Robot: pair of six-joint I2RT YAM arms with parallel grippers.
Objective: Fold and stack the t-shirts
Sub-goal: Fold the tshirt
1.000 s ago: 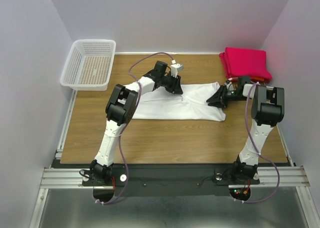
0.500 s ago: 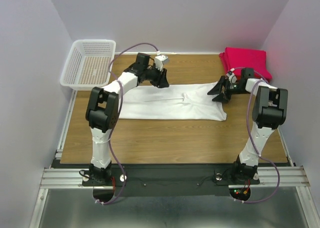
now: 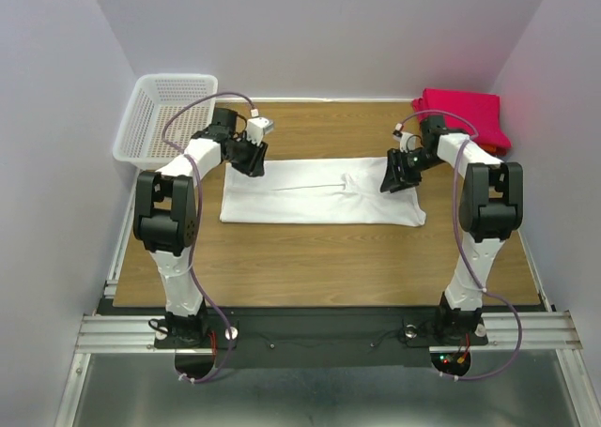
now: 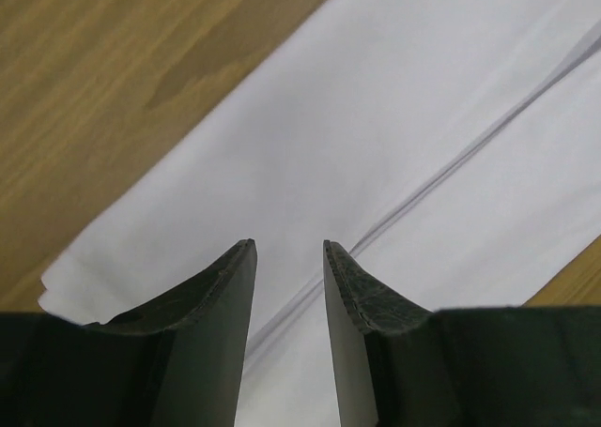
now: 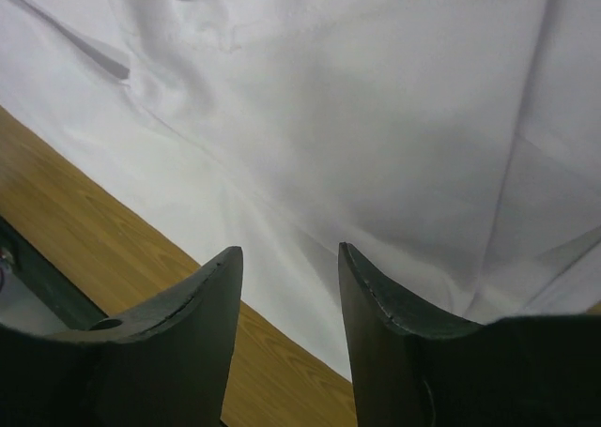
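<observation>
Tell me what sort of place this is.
Probably a robotics lab test cell, not a home: a small wooden table boxed in by plain walls, two arms bolted to an aluminium rail, and laundry props, a white t-shirt and white lattice basket.

- The white t-shirt (image 3: 319, 190) is thin, smooth cloth, matt, with soft creases and one sharp fold line.
- The red t-shirts (image 3: 465, 117) are also matt cloth (strong colour, no shine).
- The table (image 3: 310, 258) is smooth wood-grain board with a weak sheen.
- The basket (image 3: 130, 119) is white plastic lattice, slightly glossy.
- The left gripper (image 4: 289, 247) has fingers (image 4: 216, 305) of dark matt plastic, finely ribbed on the inner edge.
- The rail (image 3: 117, 331) is bare grey metal.
</observation>
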